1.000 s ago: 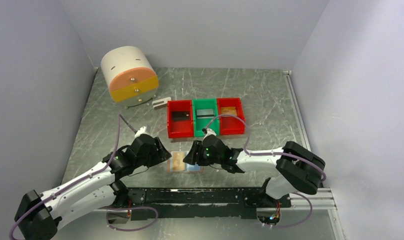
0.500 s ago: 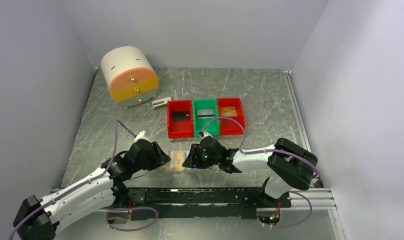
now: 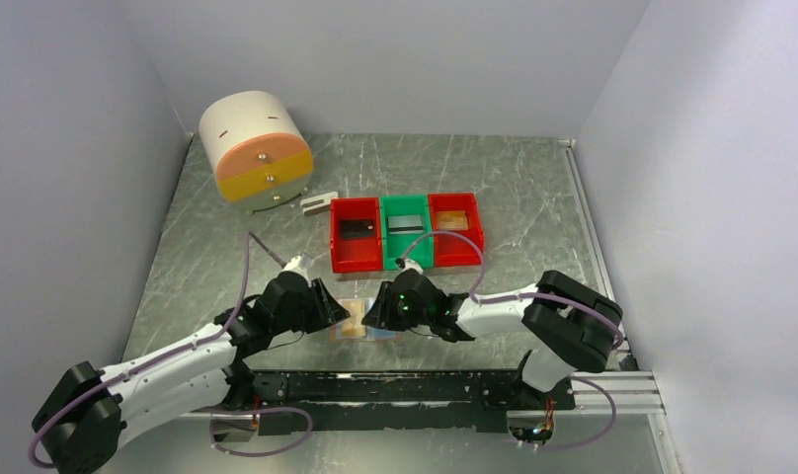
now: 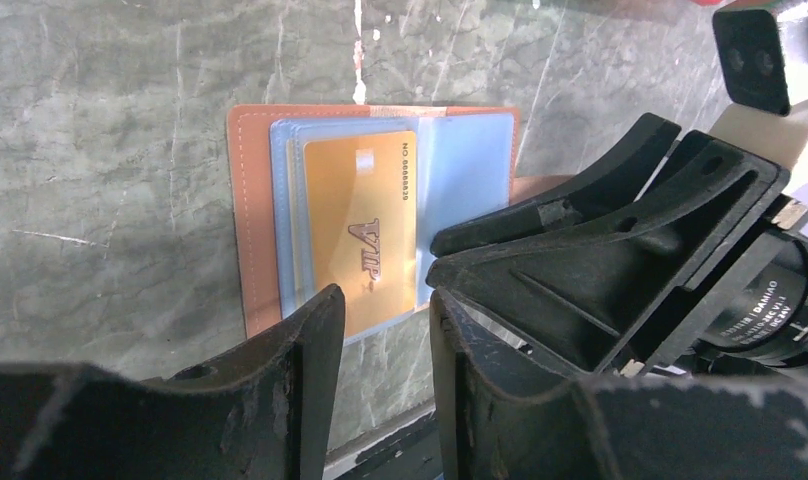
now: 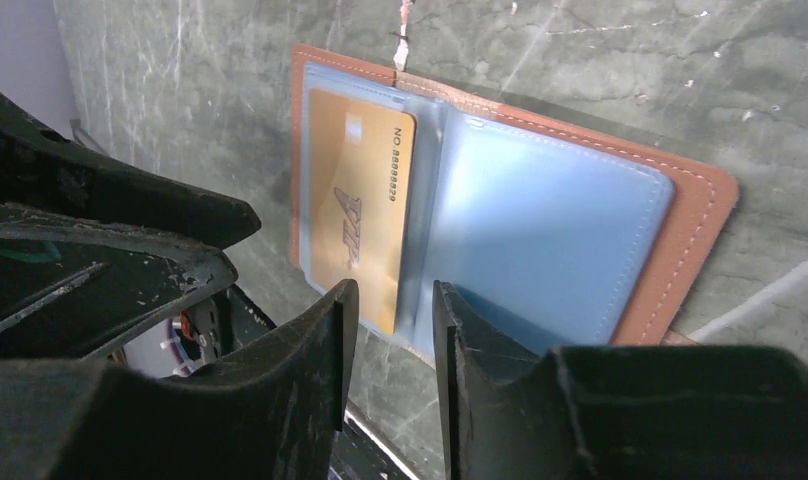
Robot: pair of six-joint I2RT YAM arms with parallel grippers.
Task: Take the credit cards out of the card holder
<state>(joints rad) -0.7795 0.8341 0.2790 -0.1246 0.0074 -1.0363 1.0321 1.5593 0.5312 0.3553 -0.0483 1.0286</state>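
We saw the tan card holder (image 4: 252, 200) lying open on the marbled table (image 3: 533, 197), between both arms. A gold VIP card (image 4: 360, 230) sat in one pale blue pocket. Our left gripper (image 4: 385, 300) and right gripper (image 5: 395, 295) hovered at its edge, jaws narrowly parted, grasping nothing.

My left gripper (image 3: 344, 314) first drew back a little toward my base, then pushed to the right. Its tips now overlap the left edge of the small tan-brown leather card holder (image 3: 357, 331), where a second ago they stopped just short of it. My right gripper (image 3: 367, 316) has stayed over the holder's right side, and my right elbow has swung in leftward behind it.
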